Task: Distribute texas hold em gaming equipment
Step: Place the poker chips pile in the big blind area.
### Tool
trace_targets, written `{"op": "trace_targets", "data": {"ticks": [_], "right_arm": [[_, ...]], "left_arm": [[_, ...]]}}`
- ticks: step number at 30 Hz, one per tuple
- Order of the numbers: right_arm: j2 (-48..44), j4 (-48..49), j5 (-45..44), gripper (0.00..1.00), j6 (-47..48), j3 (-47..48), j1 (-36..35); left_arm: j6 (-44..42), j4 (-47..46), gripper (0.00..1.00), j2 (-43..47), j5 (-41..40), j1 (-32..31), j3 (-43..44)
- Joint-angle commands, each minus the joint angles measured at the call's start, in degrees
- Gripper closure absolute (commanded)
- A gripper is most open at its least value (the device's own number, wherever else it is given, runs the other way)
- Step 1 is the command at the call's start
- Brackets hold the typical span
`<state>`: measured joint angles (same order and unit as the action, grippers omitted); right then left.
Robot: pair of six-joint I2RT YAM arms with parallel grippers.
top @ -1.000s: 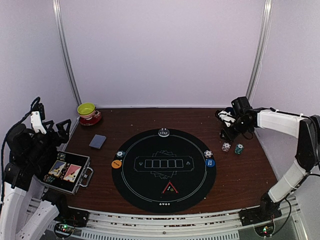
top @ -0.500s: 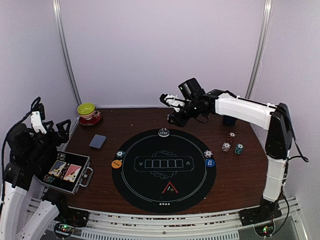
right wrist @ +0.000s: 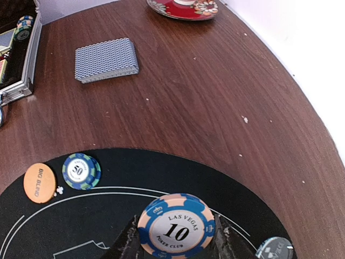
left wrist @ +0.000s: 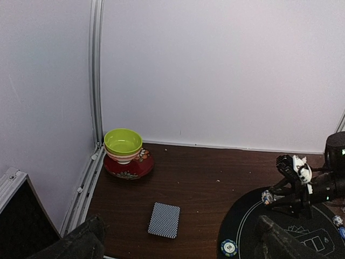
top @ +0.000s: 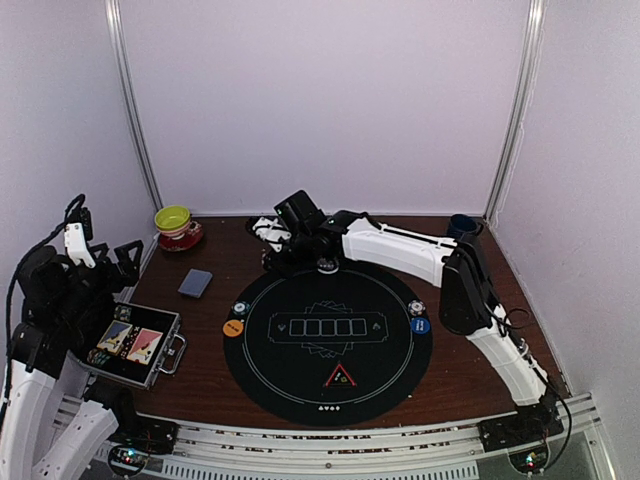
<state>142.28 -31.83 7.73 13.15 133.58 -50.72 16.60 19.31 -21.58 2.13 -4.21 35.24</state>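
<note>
Yel-green bowl point(top: 172, 217), upright, stacked on red floral saucer point(top: 186, 240), far-L corner of brown wood table point(top: 480, 350). Dark blue mug point(top: 461, 226), far-R corner. Open alu case point(top: 172, 330) w/ handle, near-L edge; round black mat point(top: 262, 385) w/ white printed lines, table centre.

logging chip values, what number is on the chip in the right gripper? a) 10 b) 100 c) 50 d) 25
a: the chip held in the right gripper reads 10 in the right wrist view; the 50 chip lies on the mat.
</note>
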Motion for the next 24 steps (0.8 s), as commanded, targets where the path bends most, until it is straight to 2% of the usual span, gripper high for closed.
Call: {"op": "trace_targets", "data": {"ticks": [1, 6, 12, 24], "right_arm": [[2.17, 4.8, -2.75, 0.67, -1.77, 1.26, -1.65], [6.82, 6.01, -2.3, 0.67, -2.33, 5.19, -3.24], [10.85, 9.0, -6.82, 0.66, 1.07, 7.12, -5.16], [17.72, 9.05, -9.28, 0.66, 2.46, 14.27, -7.14]], "left_arm": [[-0.51, -3.11, 0.02, -1.18, -0.4, 0.44, -0.44], [-0.52, -3.1, 0.02, -1.28, -0.37, 0.44, -0.44], [-0.34, -3.14, 0.02, -1.17, -0.34, 0.47, -0.61], [-0.36, -3.15, 0.02, -1.44, -0.17, 0.44, -0.62]]}}
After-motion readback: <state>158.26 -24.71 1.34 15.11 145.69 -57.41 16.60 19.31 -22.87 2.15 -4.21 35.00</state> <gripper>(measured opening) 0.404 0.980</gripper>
